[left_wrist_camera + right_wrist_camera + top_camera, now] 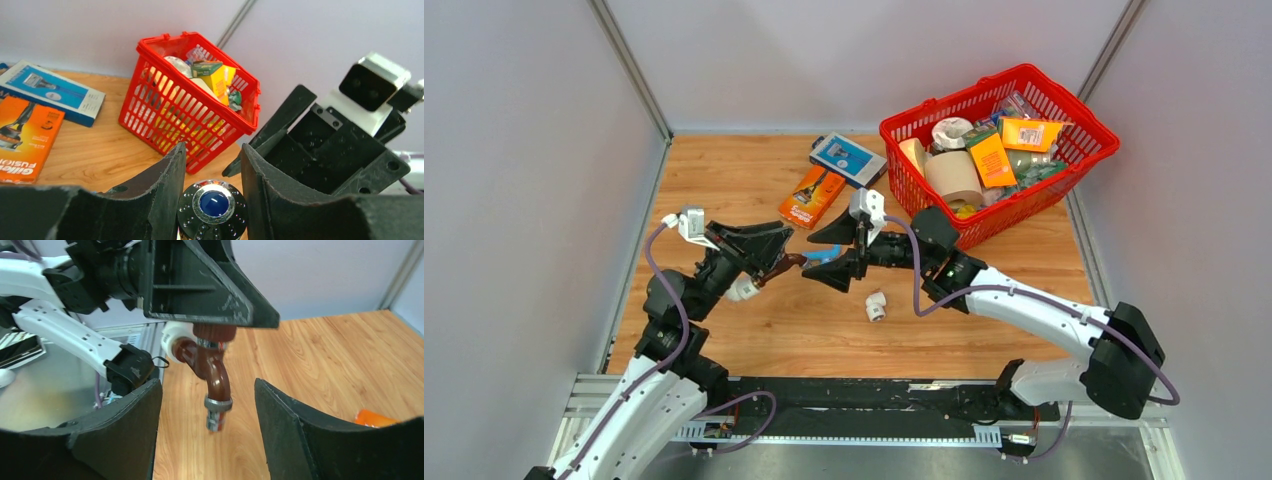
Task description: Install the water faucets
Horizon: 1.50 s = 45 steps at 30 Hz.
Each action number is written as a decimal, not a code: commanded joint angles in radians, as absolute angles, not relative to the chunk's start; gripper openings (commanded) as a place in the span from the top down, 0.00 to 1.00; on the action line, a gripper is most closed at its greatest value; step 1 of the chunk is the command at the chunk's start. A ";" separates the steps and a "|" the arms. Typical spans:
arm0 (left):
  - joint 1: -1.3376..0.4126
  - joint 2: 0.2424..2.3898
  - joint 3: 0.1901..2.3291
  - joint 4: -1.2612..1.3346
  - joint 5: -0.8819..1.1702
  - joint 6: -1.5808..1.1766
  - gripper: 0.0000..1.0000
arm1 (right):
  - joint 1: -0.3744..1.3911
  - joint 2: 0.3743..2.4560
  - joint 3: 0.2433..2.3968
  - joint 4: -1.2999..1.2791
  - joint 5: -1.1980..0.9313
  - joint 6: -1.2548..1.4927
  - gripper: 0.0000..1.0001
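Left fingers clamp the brown faucet by its knob, spout hanging mid-frame between the right fingers, spread wide and touching nothing. A white fitting sits at its back. The blue faucet shows centre frame in the top view, over the desk.

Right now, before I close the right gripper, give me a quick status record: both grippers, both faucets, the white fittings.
left gripper: shut on the brown faucet, gripping its knob end
right gripper: open, one finger on each side of the brown faucet's spout, touching neither side
brown faucet: held above the table, with a white fitting at its rear end
blue faucet: by the right gripper's fingers in the top view; cannot tell whether it is resting
loose white fitting: on the table near the right arm
red basket: far right corner, full
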<state>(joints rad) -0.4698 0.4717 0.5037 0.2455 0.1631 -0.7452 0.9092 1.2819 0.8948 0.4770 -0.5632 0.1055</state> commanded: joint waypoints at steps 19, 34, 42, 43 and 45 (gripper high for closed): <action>-0.472 0.557 0.581 0.514 0.448 -0.657 1.00 | 0.954 1.485 1.140 0.390 -0.719 0.227 0.48; -0.472 0.537 0.653 0.353 0.431 -0.598 0.66 | 0.925 1.474 1.102 0.425 -0.692 0.238 1.00; -0.472 0.492 0.840 -0.035 0.262 -0.506 0.33 | 0.844 1.371 0.959 0.485 -0.580 0.193 1.00; -0.472 0.492 0.856 -0.061 0.236 -0.497 0.32 | 0.827 1.362 0.948 0.486 -0.574 0.198 1.00; -0.471 0.494 0.879 -0.135 0.201 -0.482 0.30 | 0.792 1.351 0.943 0.474 -0.583 0.215 1.00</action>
<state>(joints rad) -0.4698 0.4973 0.8135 0.0486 0.3031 -0.5480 0.8394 1.4178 0.9463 0.4103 -0.6254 0.2184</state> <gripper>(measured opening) 0.691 0.292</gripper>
